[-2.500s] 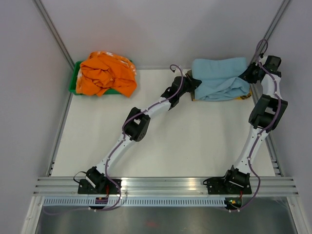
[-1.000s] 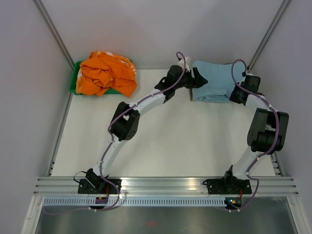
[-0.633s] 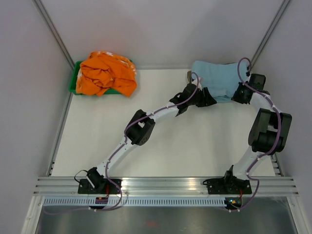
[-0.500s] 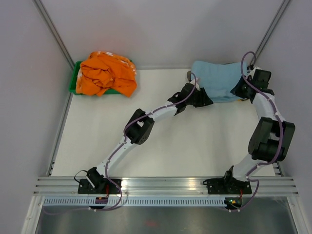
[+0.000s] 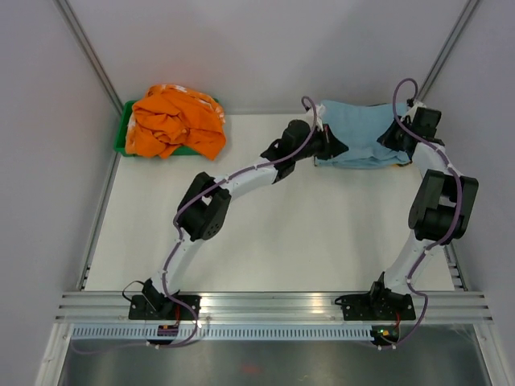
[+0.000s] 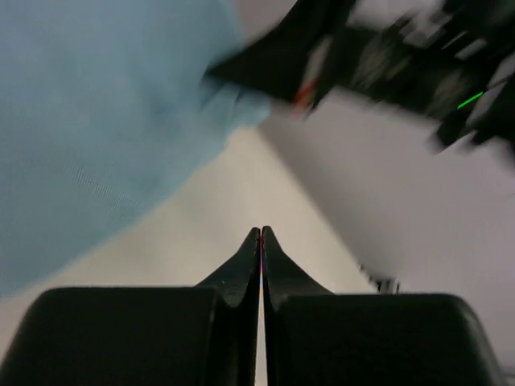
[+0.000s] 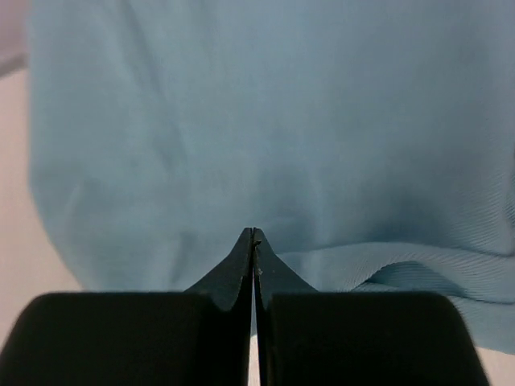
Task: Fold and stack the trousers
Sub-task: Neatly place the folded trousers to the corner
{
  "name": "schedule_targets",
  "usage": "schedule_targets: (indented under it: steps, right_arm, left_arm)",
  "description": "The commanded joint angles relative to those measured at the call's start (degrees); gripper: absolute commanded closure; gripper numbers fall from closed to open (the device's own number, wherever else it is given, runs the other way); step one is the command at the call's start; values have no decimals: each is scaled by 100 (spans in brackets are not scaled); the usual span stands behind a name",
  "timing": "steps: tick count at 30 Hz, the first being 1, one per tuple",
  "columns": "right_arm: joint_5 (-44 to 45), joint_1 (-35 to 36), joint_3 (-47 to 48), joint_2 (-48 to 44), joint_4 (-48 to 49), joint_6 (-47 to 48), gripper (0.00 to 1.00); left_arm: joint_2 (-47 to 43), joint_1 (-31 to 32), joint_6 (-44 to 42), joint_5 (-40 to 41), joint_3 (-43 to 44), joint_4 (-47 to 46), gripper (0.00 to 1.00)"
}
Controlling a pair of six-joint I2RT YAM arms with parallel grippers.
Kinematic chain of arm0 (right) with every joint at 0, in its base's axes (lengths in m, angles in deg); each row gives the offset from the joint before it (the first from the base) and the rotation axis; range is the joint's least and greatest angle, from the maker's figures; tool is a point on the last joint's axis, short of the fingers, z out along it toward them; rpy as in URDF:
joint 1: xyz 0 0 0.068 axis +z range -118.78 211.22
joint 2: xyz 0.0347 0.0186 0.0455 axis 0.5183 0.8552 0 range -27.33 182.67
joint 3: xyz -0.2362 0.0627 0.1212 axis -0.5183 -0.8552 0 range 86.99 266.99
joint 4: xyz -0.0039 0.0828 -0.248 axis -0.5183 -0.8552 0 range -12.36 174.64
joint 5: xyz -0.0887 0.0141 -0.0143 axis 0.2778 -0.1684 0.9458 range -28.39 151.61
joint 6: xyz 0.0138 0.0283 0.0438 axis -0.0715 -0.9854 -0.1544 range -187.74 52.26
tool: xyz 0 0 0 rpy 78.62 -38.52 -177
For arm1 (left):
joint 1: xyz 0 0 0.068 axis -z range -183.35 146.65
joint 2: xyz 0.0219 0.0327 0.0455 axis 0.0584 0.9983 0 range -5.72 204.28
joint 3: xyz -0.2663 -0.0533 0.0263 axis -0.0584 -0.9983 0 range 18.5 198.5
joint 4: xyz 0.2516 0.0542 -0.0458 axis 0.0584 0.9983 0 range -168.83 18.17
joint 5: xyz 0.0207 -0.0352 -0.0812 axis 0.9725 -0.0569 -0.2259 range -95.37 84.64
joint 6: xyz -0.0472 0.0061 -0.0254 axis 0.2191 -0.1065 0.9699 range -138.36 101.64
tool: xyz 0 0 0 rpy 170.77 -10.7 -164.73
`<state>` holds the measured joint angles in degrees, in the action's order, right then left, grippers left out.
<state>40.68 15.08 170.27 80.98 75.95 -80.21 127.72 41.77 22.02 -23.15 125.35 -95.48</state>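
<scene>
Lab rig: alu rail, white walls

Even, soft overhead light with faint shadows; the left wrist view is motion-blurred, others sharp.

The trousers are thin, soft cloth with a fine weave. The worktop is smooth and matt. The left gripper and right gripper have matt black plastic jaws.

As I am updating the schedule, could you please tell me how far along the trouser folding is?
Done: the light blue thin-cloth trousers lie folded in a bundle at the far right. In hand: left gripper and right gripper flank it, both shut, empty. Remaining: possibly the crumpled orange garment in the green bin.
</scene>
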Motion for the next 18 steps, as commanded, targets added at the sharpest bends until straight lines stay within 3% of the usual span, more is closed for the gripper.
schedule_targets:
  steps: [1,2,6,11,18]
  right_arm:
    - [-8,-12,-215,137,157,131,100]
    - [27,-12,-268,164,174,139,100]
    - [317,-47,-497,208,60,236,100]
    - [537,-231,-1121,-90,104,149,100]
    - [282,-548,-1535,-671,263,-159,100]
  left_arm:
    - [469,-12,-119,363,1248,-761,98]
    - [724,-12,134,450,1851,-822,98]
    - [1920,-12,865,933,2920,-884,98]
    - [2624,-12,1664,1251,2930,-1007,98]
    - [2774,32,1780,987,2622,-674,98]
